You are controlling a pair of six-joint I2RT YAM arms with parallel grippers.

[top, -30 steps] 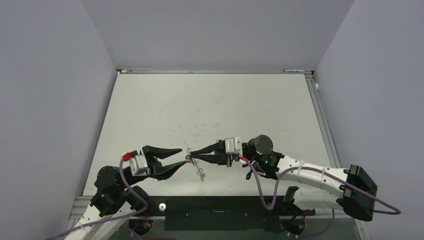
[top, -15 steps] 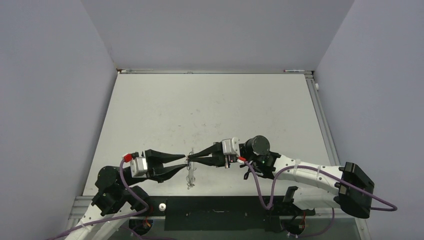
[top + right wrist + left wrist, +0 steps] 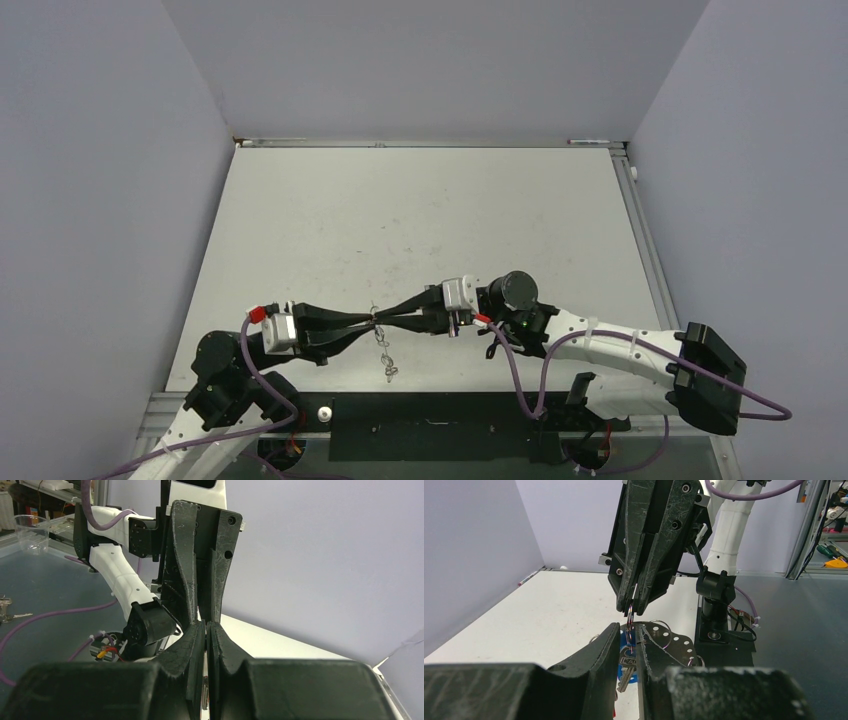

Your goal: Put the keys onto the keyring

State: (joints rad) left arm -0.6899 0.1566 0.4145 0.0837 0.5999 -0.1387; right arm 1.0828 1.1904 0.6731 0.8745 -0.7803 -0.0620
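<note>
- Right gripper (image 3: 636, 608): fingers shut, pinching the keyring (image 3: 385, 352) wire.
- Left gripper (image 3: 629, 633): narrow gap around the same wire, tip to tip; grip unclear.
- Keyring hangs from the tips, blue key (image 3: 624, 672) just below.

Soft, even light from overhead filled the top view; the table (image 3: 430, 215) read pale and flat, with only faint, short shadows under the arms (image 3: 610, 345), and the walls (image 3: 100, 200) took a cool lilac cast. In the left wrist view the left gripper (image 3: 629, 630) sat close to the lens, dark and soft-edged, while the keyring (image 3: 676, 642) beyond it was sharp enough to show small glints on its metal. The right wrist view was much the same: the right gripper (image 3: 206, 628) was nearly black, with little surface detail, and the brighter background was slightly blurred.
</note>
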